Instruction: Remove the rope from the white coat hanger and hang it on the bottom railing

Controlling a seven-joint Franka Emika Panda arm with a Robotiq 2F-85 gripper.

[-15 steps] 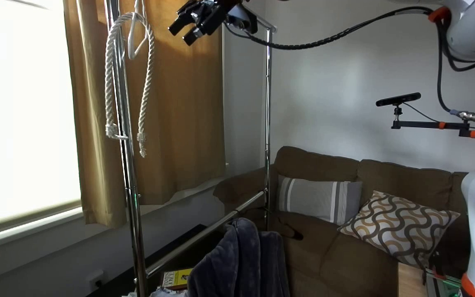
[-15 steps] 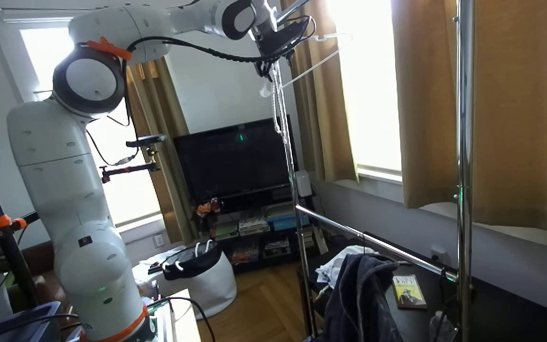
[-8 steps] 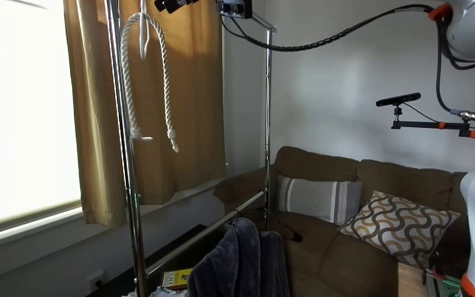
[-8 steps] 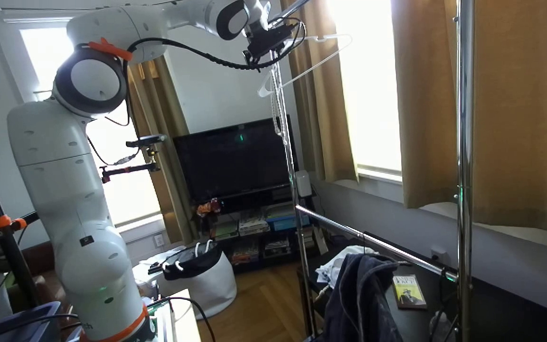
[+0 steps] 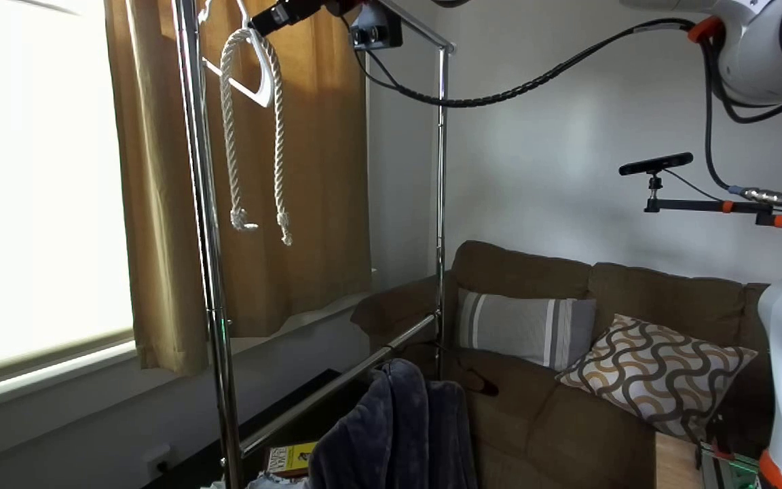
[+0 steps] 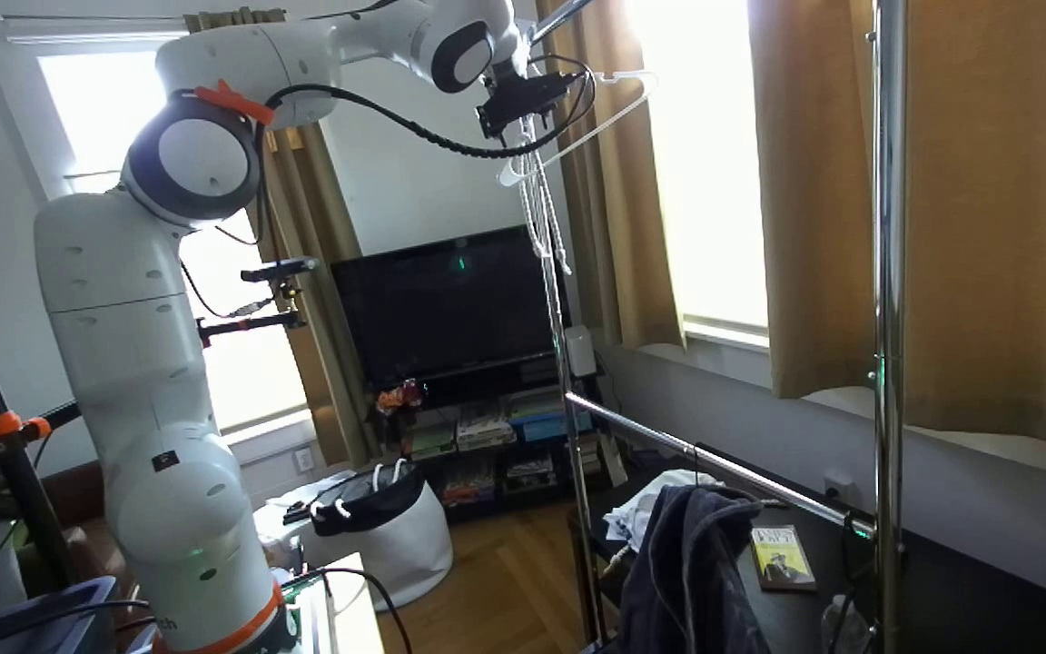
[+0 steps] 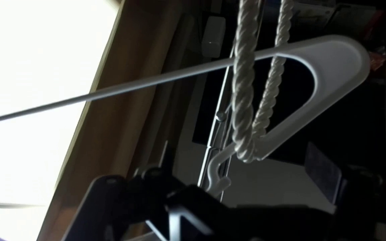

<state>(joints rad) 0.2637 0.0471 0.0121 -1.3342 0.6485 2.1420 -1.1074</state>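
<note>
The white twisted rope is draped over the sloping arm of the white coat hanger, both ends hanging down. Rope and hanger also show in the other camera's picture. My gripper is at the rope's top bend in an exterior view. In the wrist view the open gripper has its dark fingers apart, with the bend of the rope and the hanger between or just beyond the tips; depth is unclear. The bottom railing is low on the rack, also here.
The chrome rack post stands beside the rope. A dark blue garment hangs on the bottom railing. A black table with a yellow book is behind it. Curtains and a window lie behind the rack. A brown sofa stands farther back.
The rope and hanger have swung rightward, away from the post, in an exterior view, and the hanger has turned. My gripper rose and moved left, then came down to the rope's top bend.
</note>
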